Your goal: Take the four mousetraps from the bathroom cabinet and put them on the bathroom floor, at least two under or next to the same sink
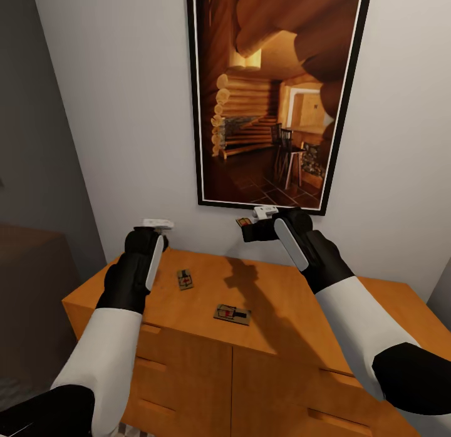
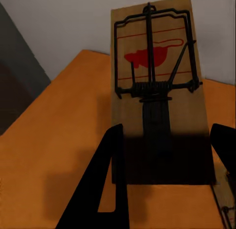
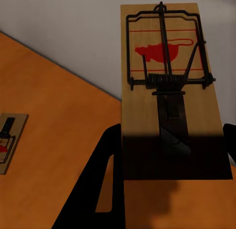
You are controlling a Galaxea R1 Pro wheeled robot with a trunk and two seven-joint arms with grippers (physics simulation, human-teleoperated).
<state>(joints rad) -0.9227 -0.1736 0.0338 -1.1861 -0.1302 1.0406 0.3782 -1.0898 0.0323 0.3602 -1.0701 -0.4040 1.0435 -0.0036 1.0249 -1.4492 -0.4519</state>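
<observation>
Mousetraps (image 2: 156,91) (image 3: 169,91) stick out lengthwise from each pincer's pinch (two more (image 1: 185,279) (image 1: 232,313) lie flat on the cabinet (image 1: 282,312)).

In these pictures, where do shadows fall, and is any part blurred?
Head view: the right arm throws a dark shadow on the cabinet top. Both wrist views: each held mousetrap is dark at its lower end between the fingers; the wire parts stay sharp.

Two arms with smooth white forearm shells, glossy black rounded joints at elbows and wrists, left hand (image 1: 156,227) and right hand (image 1: 245,227) black, each wrist with a pale grey oval strip and small white block, flat black tapering fingers (image 2: 105,189) with triangular cut-outs
</observation>
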